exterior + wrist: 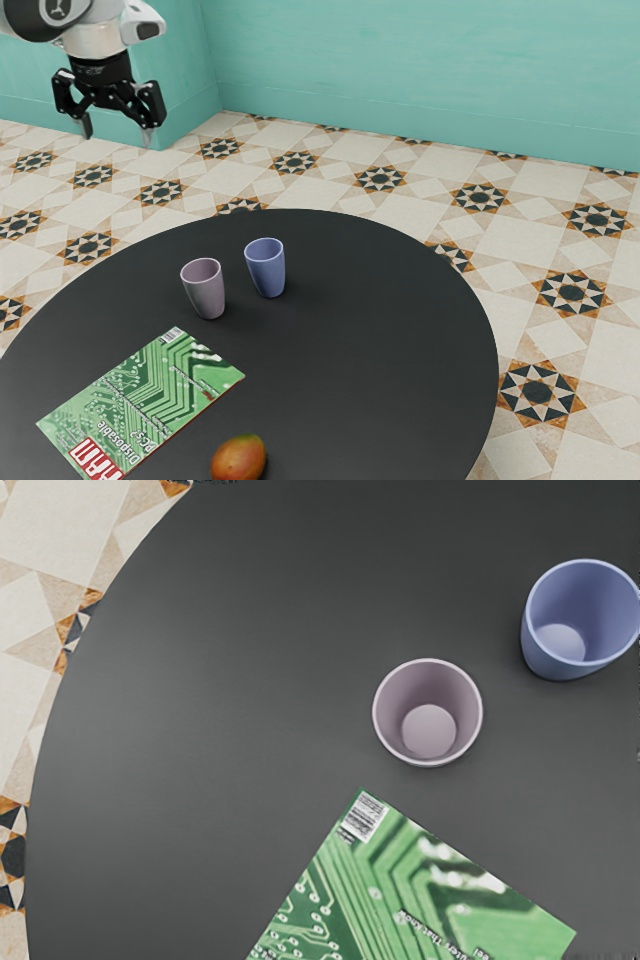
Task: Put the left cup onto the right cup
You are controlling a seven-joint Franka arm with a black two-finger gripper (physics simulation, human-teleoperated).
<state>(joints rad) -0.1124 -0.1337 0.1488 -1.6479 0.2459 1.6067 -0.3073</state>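
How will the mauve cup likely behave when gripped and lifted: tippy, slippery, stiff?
The mauve cup stands upright, narrower at its base than at its rim, so a sideways nudge may tip it. Its smooth tapered wall could slip downward in a grip. It looks empty and thin-walled, so it is probably light.

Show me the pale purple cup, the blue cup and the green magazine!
Pale purple tapered cup (205,292): exterior view, on its outer wall.
Blue tapered cup (266,272): exterior view, on its outer wall.
Flat green circuit-patterned magazine (150,395): exterior view, middle of its cover.
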